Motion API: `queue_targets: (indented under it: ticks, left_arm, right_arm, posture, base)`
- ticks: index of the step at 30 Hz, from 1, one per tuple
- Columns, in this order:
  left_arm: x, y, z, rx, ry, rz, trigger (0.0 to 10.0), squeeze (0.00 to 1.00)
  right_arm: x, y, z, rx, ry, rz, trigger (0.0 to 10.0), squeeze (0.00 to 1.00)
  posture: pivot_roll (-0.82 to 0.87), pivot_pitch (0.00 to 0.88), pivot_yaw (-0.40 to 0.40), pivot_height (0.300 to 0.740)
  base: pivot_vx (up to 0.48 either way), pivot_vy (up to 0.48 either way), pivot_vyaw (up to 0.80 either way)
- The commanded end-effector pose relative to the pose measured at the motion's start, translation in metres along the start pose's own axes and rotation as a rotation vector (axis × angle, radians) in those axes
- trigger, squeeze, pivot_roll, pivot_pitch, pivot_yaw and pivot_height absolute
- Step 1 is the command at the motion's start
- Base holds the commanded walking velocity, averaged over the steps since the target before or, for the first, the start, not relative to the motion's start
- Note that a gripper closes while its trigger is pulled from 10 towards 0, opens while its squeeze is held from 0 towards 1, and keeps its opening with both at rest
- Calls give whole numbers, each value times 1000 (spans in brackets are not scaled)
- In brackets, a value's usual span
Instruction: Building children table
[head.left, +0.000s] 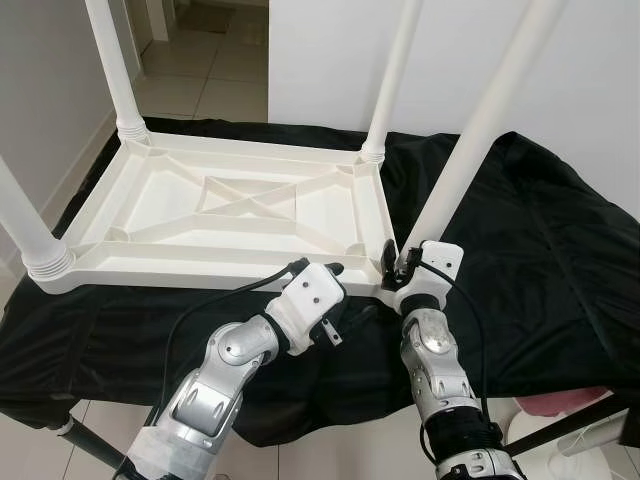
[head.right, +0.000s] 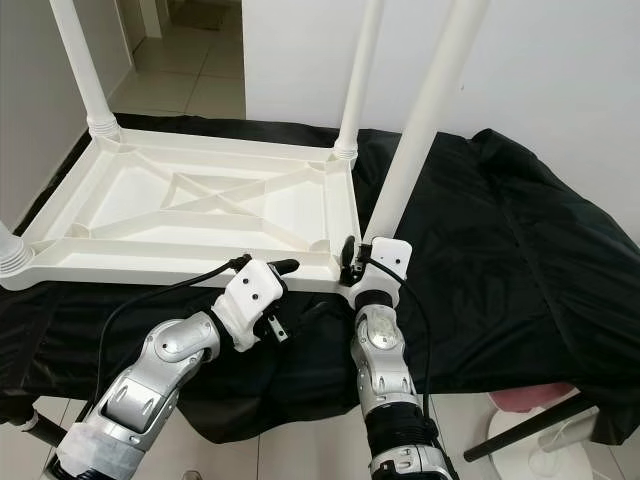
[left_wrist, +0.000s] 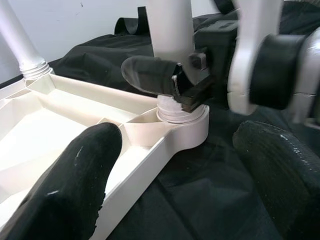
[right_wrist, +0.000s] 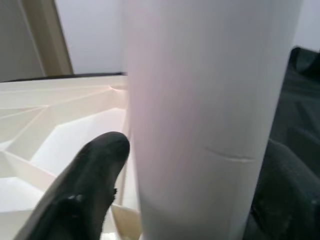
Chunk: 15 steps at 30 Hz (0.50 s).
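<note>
Table leg (head.left: 470, 150) between right gripper's (head.left: 395, 262) fingers (right_wrist: 85, 185)

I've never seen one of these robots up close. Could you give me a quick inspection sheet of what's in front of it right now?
Surface: black cloth draped over a raised support.
Job's things: white plastic tabletop lying upside down on the cloth, four white legs standing up from its corners.
Clutter: nothing seen on the cloth.
Grippers: right gripper open around the near-right leg just above its socket; left gripper open, at the tabletop's near edge beside that corner.
Cables: black cable looping along the left arm, another along the right wrist.
Surroundings: white wall, tiled floor, a pink and white object low on the right.
</note>
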<state>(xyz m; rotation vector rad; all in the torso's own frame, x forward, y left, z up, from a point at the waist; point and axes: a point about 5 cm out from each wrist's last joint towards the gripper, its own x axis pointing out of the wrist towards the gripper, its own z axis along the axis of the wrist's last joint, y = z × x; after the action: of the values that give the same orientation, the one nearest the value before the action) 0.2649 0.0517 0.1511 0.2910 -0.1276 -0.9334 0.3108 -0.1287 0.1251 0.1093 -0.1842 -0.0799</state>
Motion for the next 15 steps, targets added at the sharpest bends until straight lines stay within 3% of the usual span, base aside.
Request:
queue_targets:
  ticks: [1, 3, 4, 6, 7, 10, 15]
  left_arm:
    - [1, -3, 0, 5, 1, -18, 10000, 0]
    - [1, -3, 0, 6, 0, -19, 10000, 0]
    - [2, -2, -1, 10, 1, -19, 10000, 0]
    - [2, -2, -1, 11, 2, -20, 10000, 0]
    - [1, 0, -4, 10, 15, -16, 10000, 0]
    - [0, 2, -7, 7, 29, -10, 10000, 0]
    - [-9, 10, -13, 6, 50, 2, 10000, 0]
  right_arm:
    - [-3, -3, -2, -19, 6, 9, 10000, 1000]
    - [-4, -4, -2, -20, 8, 8, 10000, 1000]
    - [-8, -9, -1, -38, 1, 25, 10000, 573]
    - [-10, -11, 0, -50, -4, 32, 10000, 573]
    - [-14, -16, 0, -70, -4, 35, 10000, 0]
    - [-18, -21, 1, -80, 0, 32, 10000, 0]
    - [-39, -25, 1, -92, 8, 80, 10000, 0]
  posture:
    - [91, 0, -95, 740]
    - [91, 0, -95, 740]
    - [68, 0, -92, 740]
    - [62, 0, -93, 740]
    - [53, 0, -91, 740]
    - [53, 0, -91, 740]
    - [27, 0, -88, 740]
  base:
    - [0, 0, 0]
    - [0, 0, 0]
    - [0, 0, 0]
    - [0, 0, 0]
    - [0, 0, 0]
    - [0, 0, 0]
    - [0, 0, 0]
